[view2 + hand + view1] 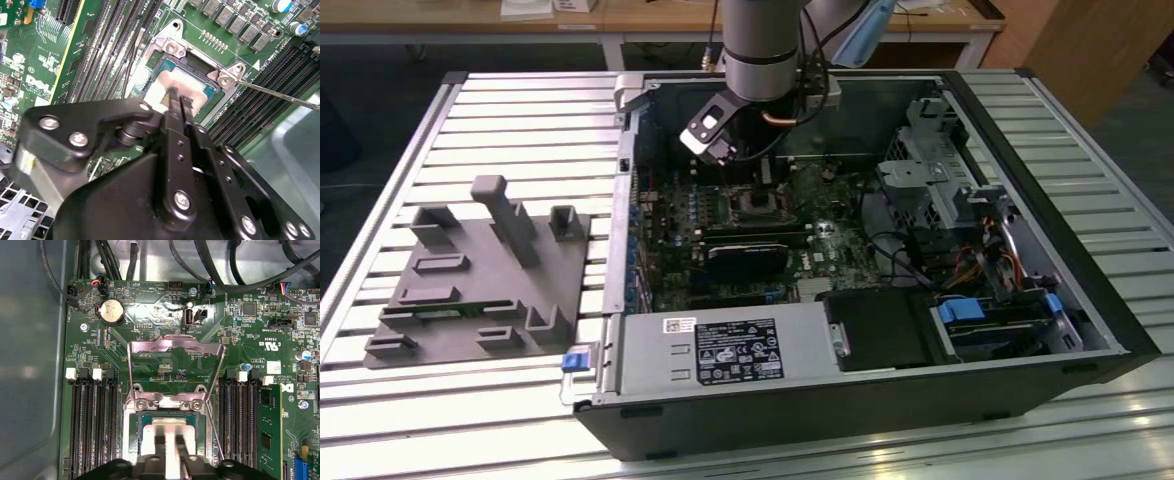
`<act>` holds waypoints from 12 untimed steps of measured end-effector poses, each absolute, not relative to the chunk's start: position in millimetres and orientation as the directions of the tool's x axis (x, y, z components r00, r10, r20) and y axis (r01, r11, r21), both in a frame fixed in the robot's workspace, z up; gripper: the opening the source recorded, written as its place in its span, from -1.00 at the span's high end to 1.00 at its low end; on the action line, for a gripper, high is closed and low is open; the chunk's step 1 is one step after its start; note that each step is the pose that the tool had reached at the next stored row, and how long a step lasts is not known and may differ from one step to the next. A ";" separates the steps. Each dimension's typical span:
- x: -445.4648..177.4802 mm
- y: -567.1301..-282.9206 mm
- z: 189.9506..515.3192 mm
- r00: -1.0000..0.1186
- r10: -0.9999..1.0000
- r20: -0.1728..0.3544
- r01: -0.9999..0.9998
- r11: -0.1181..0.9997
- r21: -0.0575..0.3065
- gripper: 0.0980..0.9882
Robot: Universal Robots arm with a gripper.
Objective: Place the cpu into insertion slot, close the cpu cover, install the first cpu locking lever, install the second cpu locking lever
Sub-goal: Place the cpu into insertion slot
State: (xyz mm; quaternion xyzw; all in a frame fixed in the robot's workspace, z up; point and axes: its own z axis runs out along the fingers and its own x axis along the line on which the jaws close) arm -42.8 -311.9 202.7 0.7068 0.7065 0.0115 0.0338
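Cpu [170, 424] lay in the insertion slot [137, 423], inside an open computer case [854, 405]. Gripper [170, 441] jaws were narrow, nearly together, tips at the cpu's top. Cpu cover [175, 342] stood raised and a locking lever [280, 95] was unlatched, so closing and both levers were undone. Case sat on slatted metal bench [494, 120]; wooden table [654, 22] behind.

Slatted metal table [507, 110] — wooden desks [654, 18] behind (pale tops), dark floor [1118, 115].
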 end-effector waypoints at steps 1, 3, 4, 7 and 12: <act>-42.8 -311.9 202.7 0.001 1.000 -0.031 0.998 0.001 0.064 0.81; -42.8 -311.9 202.8 0.001 1.000 -0.031 0.998 0.001 0.064 0.98; -42.8 -311.9 202.8 0.001 1.000 -0.031 0.998 0.001 0.064 0.98; -42.8 -311.9 202.9 0.001 1.000 -0.031 0.998 0.001 0.064 0.98; -42.8 -311.9 201.6 0.015 0.999 -0.031 0.998 -0.013 0.064 0.98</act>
